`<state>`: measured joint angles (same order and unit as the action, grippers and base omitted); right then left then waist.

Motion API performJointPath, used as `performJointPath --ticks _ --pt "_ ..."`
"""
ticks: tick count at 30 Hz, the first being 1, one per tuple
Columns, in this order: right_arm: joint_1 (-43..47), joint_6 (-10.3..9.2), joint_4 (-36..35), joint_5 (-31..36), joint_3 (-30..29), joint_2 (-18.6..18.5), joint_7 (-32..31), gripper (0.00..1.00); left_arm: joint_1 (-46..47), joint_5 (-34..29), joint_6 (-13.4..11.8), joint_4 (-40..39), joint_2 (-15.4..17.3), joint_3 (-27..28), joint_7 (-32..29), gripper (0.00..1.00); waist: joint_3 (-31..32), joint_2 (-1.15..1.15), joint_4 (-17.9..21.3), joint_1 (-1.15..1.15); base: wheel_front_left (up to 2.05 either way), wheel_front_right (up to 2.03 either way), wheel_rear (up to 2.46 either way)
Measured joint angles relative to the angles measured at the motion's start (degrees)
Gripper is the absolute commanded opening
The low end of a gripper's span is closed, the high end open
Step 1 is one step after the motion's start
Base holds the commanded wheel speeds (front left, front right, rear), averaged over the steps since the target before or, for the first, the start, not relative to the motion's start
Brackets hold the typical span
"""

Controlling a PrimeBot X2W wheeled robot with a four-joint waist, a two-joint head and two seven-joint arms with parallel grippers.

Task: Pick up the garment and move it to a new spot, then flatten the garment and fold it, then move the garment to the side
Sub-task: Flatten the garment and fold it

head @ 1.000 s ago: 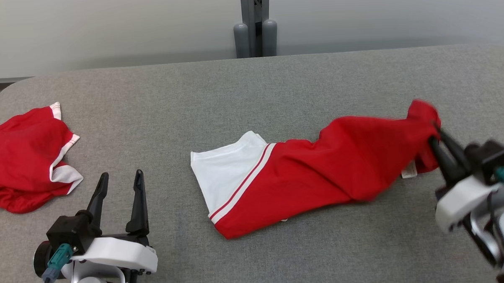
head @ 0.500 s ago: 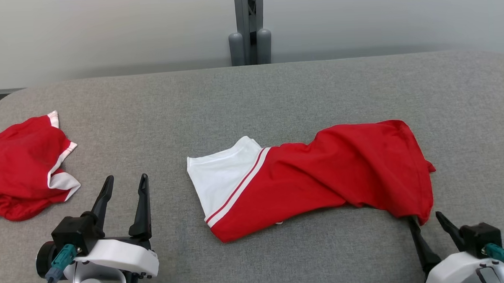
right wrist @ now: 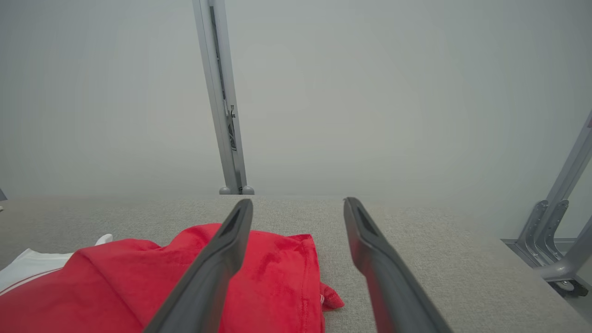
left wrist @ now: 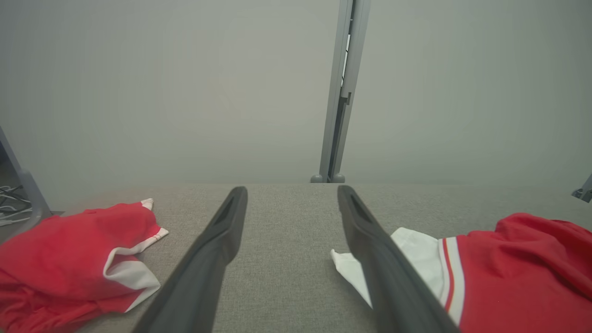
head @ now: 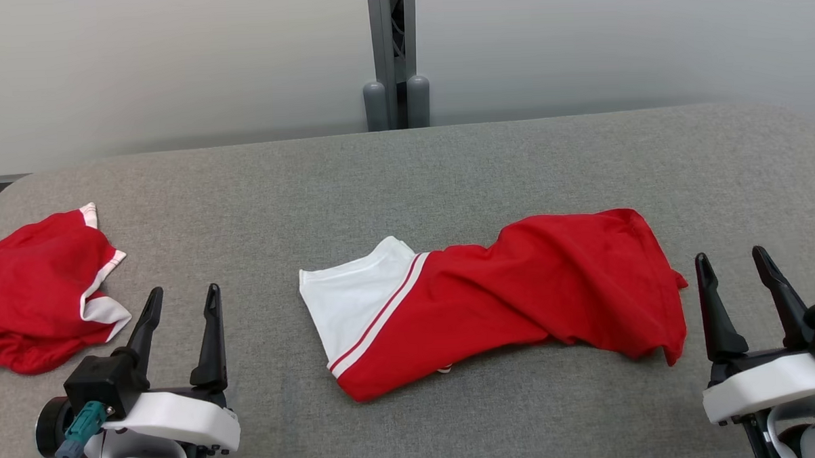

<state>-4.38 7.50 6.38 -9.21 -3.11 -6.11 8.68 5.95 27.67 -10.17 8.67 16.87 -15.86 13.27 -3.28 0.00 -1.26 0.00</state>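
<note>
A red garment with a white end and red-white stripes [head: 498,300] lies rumpled across the middle of the grey table [head: 405,168]. It also appears in the left wrist view [left wrist: 499,263] and the right wrist view [right wrist: 152,282]. My right gripper [head: 731,272] stands open just right of the garment's red end, holding nothing; in its own wrist view [right wrist: 298,203] the red cloth lies to the left, under its left finger. My left gripper [head: 183,298] stands open at the lower left, well left of the white end, and is empty [left wrist: 292,192].
A second red garment with white trim [head: 40,289] lies bunched at the table's left edge, also seen in the left wrist view [left wrist: 74,263]. A grey post [head: 391,53] rises behind the table's far edge. A metal frame leg [right wrist: 555,236] stands right of the table.
My right gripper let go of the garment's red end, which dropped flat onto the table, and drew back to the lower right, open. The camera view has tilted, shifting the scene downward.
</note>
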Motion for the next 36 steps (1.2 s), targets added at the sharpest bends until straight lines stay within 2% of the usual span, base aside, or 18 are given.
performJointPath --ticks 4,13,36 --pt "0.3 0.0 -3.6 0.3 0.1 1.0 -3.2 1.0 -0.9 0.0 -0.3 -0.3 0.2 -0.2 -0.2 1.0 0.7 0.0 -0.1 0.0 0.0 0.0 0.0" --pt "4.1 0.0 -4.9 0.2 0.8 2.4 -7.1 1.0 -2.5 0.2 -0.7 -0.5 0.4 -0.7 -0.9 1.0 2.2 0.0 -0.4 0.0 0.0 0.0 0.0" --pt "4.3 0.0 -4.5 -0.5 1.5 3.0 -7.3 1.0 -2.4 0.5 -1.0 -0.8 0.6 -1.7 -1.2 1.0 1.4 0.0 -0.5 0.0 0.0 0.0 0.0"
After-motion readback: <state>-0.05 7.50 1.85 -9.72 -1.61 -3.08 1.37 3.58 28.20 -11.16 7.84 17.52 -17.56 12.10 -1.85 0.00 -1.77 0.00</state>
